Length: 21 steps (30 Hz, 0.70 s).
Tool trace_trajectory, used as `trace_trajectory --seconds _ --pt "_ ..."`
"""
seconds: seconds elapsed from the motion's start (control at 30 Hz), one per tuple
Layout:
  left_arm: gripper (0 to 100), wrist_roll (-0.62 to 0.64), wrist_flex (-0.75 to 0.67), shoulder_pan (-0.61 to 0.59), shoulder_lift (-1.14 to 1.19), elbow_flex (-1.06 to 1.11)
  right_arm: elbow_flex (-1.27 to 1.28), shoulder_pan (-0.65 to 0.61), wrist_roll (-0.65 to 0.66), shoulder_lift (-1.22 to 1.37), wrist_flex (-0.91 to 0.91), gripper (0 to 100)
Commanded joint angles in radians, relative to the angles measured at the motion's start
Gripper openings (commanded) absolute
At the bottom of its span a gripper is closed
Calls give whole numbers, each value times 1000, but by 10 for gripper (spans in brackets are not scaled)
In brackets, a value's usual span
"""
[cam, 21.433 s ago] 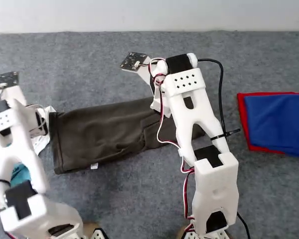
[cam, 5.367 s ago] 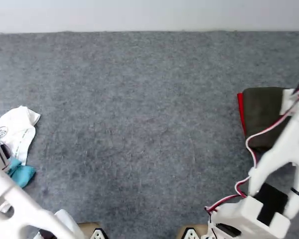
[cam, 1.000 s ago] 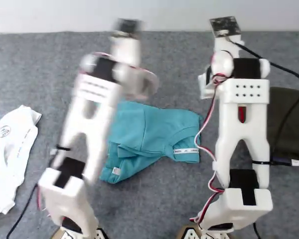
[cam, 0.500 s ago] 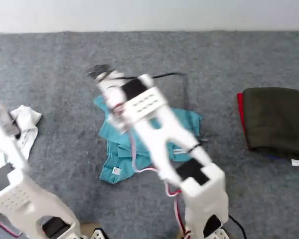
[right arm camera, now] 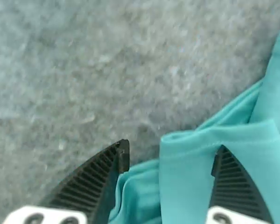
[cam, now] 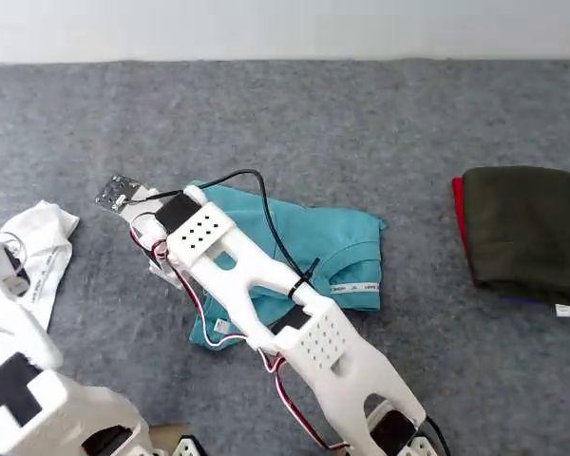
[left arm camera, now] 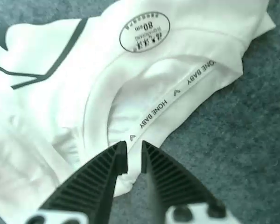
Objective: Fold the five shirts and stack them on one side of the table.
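A crumpled teal shirt (cam: 309,252) lies mid-table. My right gripper (right arm camera: 170,158) is open at its left edge, one finger on each side of a folded teal hem (right arm camera: 200,144); in the high view the right gripper (cam: 160,258) sits at that edge. A white shirt (cam: 38,249) lies at the far left. My left gripper (left arm camera: 134,149) hangs over its collar (left arm camera: 177,93), fingers shut with a thin slit between them. In the high view the left gripper (cam: 14,268) is by the white shirt. A folded dark olive shirt (cam: 524,228) tops the stack at the right.
Grey felt (cam: 361,123) covers the table. A red edge (cam: 458,214) of a lower shirt shows under the olive one. The right arm (cam: 266,294) crosses diagonally over the teal shirt from the front edge. A pale wall borders the far side.
The left arm swung from the middle back to the far left over the white shirt. The right arm swept from the right-centre across to the teal shirt's left edge.
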Motion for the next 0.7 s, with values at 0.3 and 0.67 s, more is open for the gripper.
trace_trajectory --seconds 0.3,0.67 --pt "58 -11 -32 -83 -60 36 -264 110 8 107 105 31" --pt "58 -12 -8 -81 -61 33 -466 157 6 99 239 72"
